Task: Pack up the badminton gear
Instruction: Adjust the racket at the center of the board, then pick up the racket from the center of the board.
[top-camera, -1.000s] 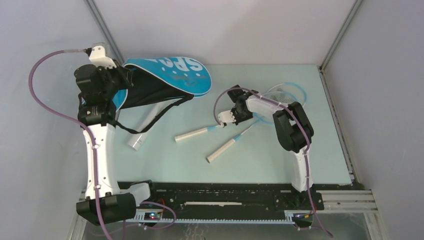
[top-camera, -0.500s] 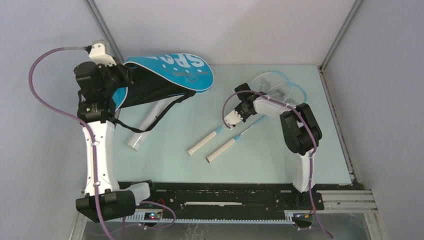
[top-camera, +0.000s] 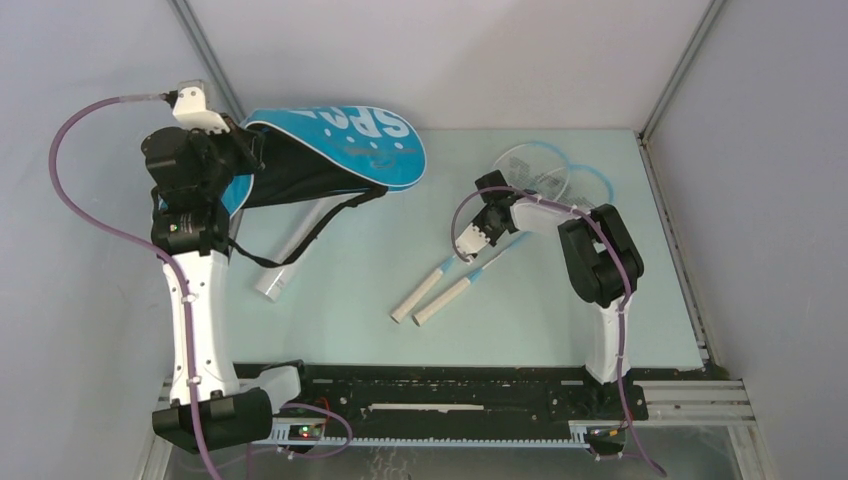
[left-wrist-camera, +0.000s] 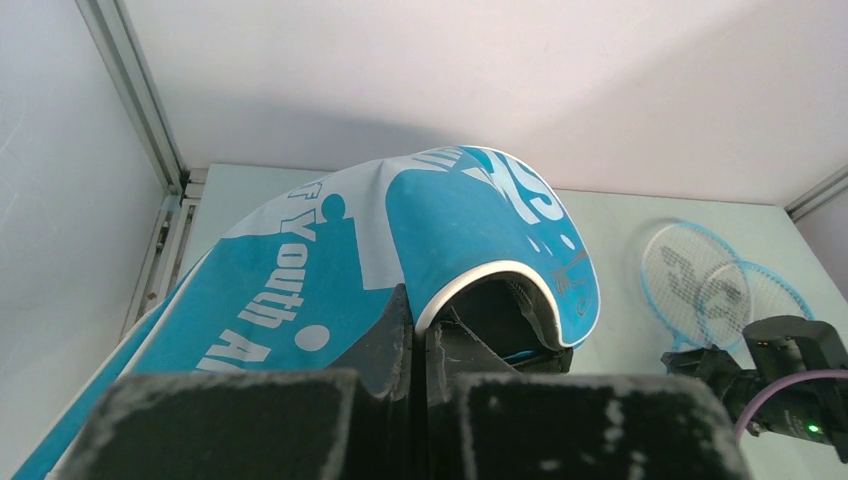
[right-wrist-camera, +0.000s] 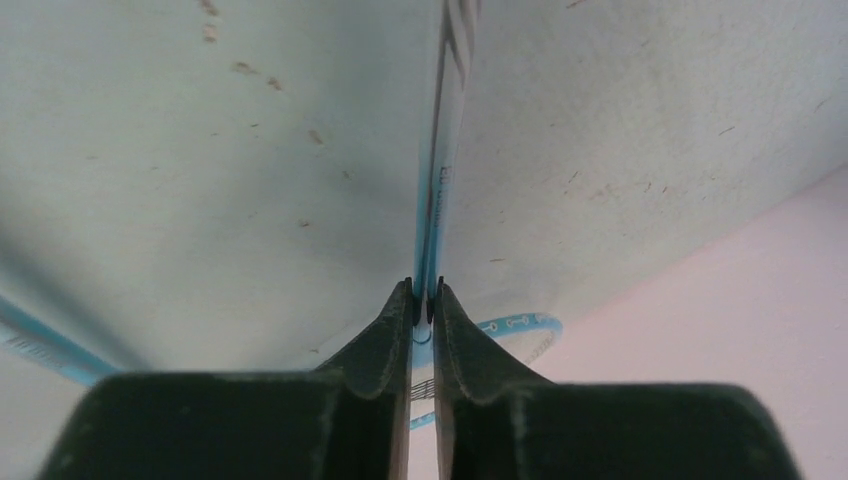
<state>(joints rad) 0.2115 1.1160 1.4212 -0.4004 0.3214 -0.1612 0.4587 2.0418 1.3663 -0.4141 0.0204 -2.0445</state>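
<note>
Pale tabletop (top-camera: 350, 340) now shows the racket (top-camera: 415, 299), its shaft pinched in the right claw (right-wrist-camera: 425, 297), swung from askew to lie just beside its twin (top-camera: 446, 297), both pointing to 1 o'clock, likely bound for the bag (top-camera: 350, 150), which the left claw (left-wrist-camera: 418, 335) clamps open at 10 o'clock.

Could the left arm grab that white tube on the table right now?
Probably not right away. Its tool is shut on the edge of the blue bag, holding it up, and the black strap seems to lie across the tube. It would likely have to let go first.
</note>
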